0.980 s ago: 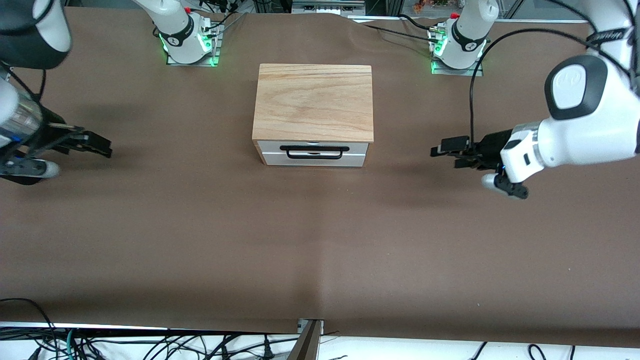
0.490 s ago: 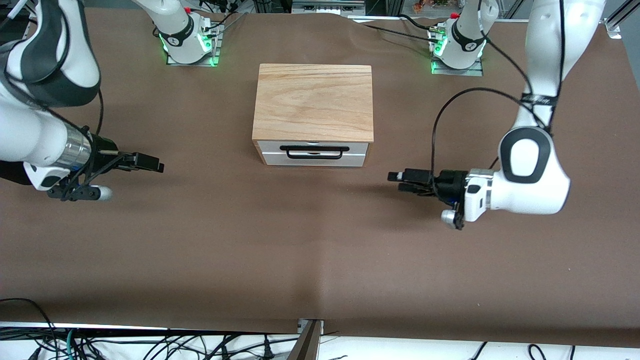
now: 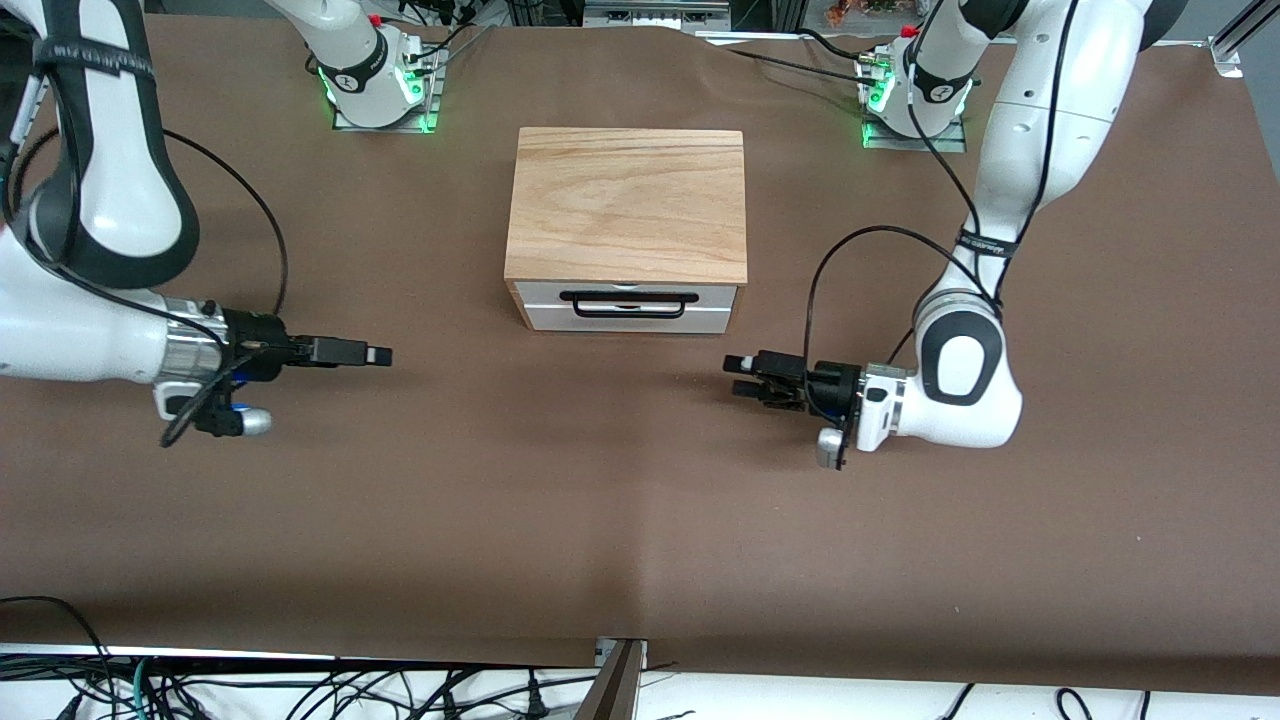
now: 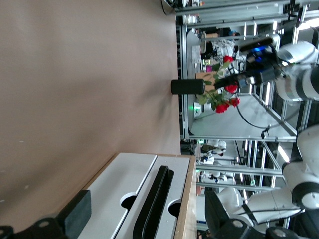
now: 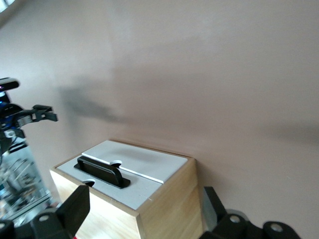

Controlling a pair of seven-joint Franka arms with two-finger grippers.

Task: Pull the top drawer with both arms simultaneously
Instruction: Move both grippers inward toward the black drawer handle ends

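Note:
The light-wood cabinet (image 3: 625,195) stands mid-table. Its top drawer (image 3: 545,298) is pushed in, white front and black bar handle (image 3: 628,304) facing the front camera. My left gripper (image 3: 740,377) is open and empty, well above the table in front of the cabinet, toward the left arm's end. In the left wrist view the handle (image 4: 155,199) shows between the open fingers (image 4: 75,214) but farther off. My right gripper (image 3: 378,354) is open and empty toward the right arm's end. The right wrist view shows the drawer front (image 5: 149,184) and handle (image 5: 102,172) ahead.
Brown cloth (image 3: 640,500) covers the table. The arm bases (image 3: 380,90) (image 3: 915,95) glow green along the edge farthest from the front camera. Cables (image 3: 250,690) lie past the near edge. A second white panel (image 4: 119,179) sits below the top drawer.
Both arms have swung in from the table's ends toward the cabinet's front and dropped lower. The grippers have stayed open. The drawer has not moved.

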